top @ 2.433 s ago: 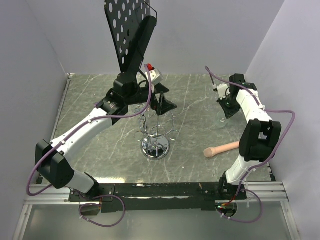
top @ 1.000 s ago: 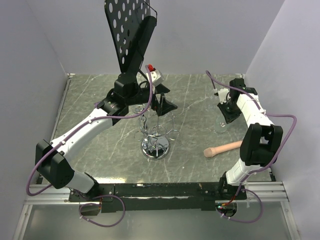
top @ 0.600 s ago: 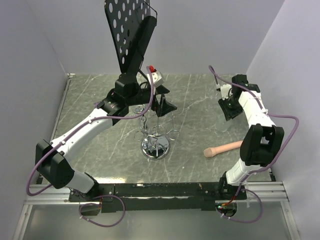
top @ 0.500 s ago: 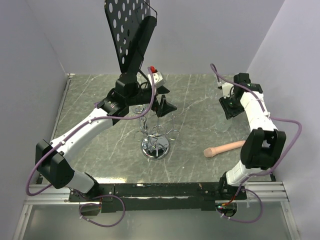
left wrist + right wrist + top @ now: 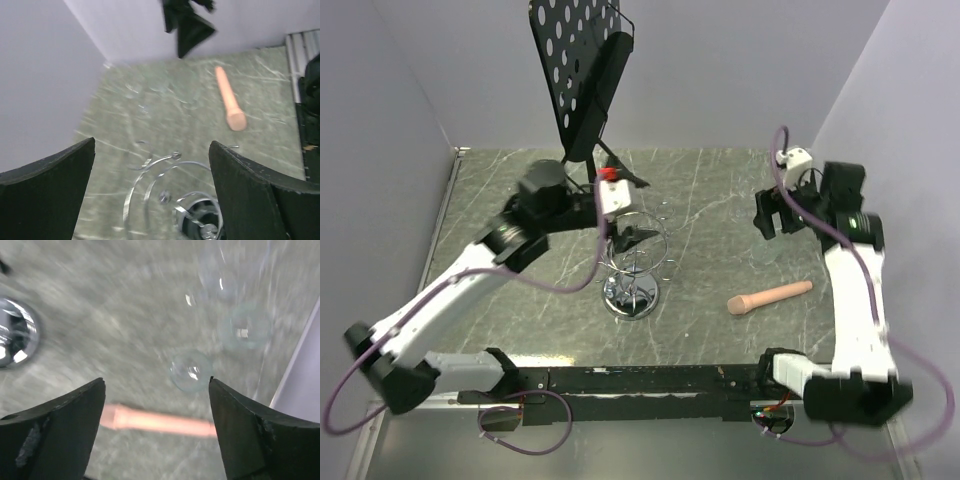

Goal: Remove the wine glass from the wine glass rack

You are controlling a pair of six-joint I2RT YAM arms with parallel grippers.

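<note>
Music stand [image 5: 570, 62] stands behind wine glass rack [image 5: 631, 296]; wooden rod [image 5: 770, 297] lies apart

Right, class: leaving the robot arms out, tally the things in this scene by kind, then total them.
Wine glass rack: 1
Music stand: 1
Wooden pestle: 1
Wine glass: at least 1, too blurred to count
Total: at least 4
</note>
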